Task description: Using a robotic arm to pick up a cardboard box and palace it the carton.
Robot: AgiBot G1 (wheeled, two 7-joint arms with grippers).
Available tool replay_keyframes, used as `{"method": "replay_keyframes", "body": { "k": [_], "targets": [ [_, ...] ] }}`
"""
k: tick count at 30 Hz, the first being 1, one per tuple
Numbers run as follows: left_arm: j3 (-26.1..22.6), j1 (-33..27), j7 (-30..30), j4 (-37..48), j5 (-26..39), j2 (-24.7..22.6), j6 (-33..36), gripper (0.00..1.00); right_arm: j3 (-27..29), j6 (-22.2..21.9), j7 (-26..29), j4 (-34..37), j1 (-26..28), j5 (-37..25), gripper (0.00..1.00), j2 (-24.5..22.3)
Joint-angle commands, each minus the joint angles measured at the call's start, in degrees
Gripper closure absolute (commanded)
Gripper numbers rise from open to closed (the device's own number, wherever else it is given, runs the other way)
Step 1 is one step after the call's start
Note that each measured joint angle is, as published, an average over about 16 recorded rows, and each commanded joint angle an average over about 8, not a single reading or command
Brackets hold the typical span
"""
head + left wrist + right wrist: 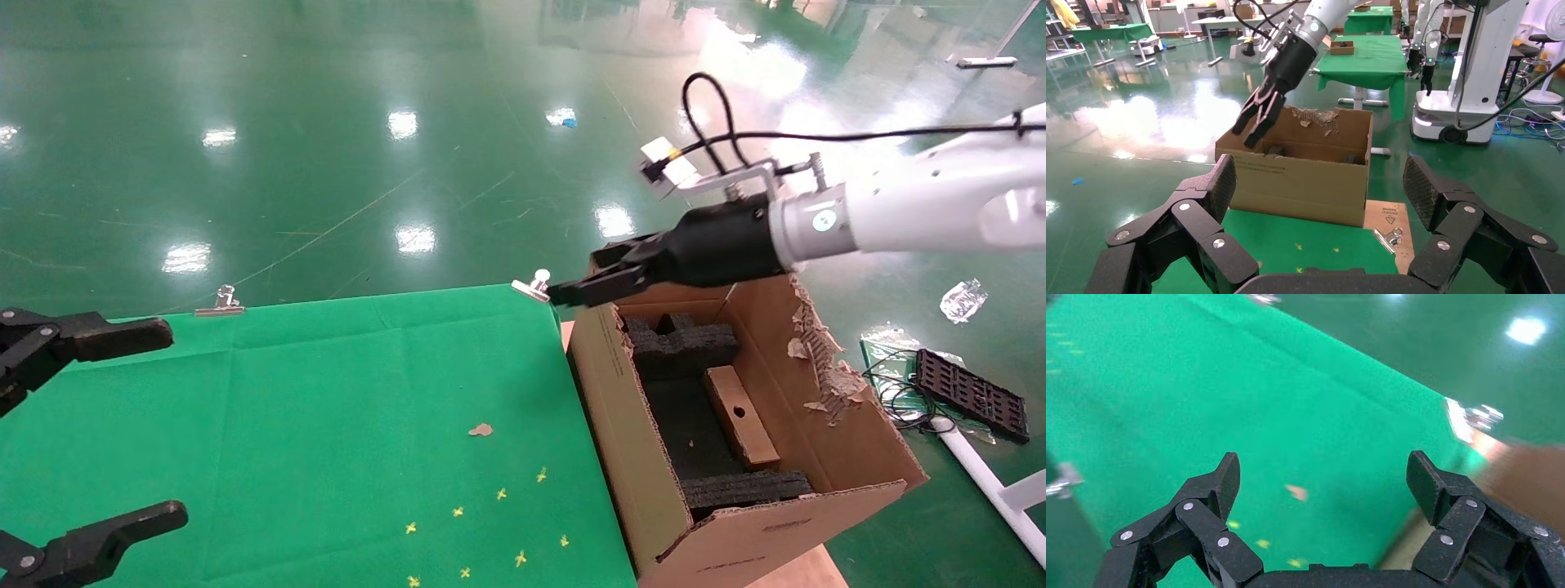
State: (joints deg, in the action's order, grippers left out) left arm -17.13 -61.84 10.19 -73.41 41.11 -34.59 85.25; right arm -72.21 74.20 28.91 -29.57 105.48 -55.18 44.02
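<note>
right gripper [564,292] wide open, empty, centre frame over carton [621,425] rim | box [742,417] inside | risk: fingers snag flap | left gripper [122,425] open, lower left

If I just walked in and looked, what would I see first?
Probably the robotic arm reaching in from the right, its open right gripper empty above the far left corner of the carton. Next, that big torn carton beside the green table, with a small cardboard box lying inside between black foam blocks. The left gripper waits open at the table's left edge.
</note>
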Motion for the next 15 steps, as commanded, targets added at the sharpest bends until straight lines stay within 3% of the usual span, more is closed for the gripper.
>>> {"method": "replay_keyframes", "body": {
  "k": [1, 15],
  "targets": [
    [-0.01, 0.0, 0.0, 0.0, 0.0, 0.0, 0.0, 0.0, 2.8, 0.57, -0.9, -2.19, -2.19, 0.66, 0.0, -0.45],
    [-0.05, -0.01, -0.02, 0.0, -0.03, 0.02, -0.02, 0.0, 22.51, 4.6, -7.27, -17.63, -17.59, 5.34, 0.0, -3.61]
  ]
}}
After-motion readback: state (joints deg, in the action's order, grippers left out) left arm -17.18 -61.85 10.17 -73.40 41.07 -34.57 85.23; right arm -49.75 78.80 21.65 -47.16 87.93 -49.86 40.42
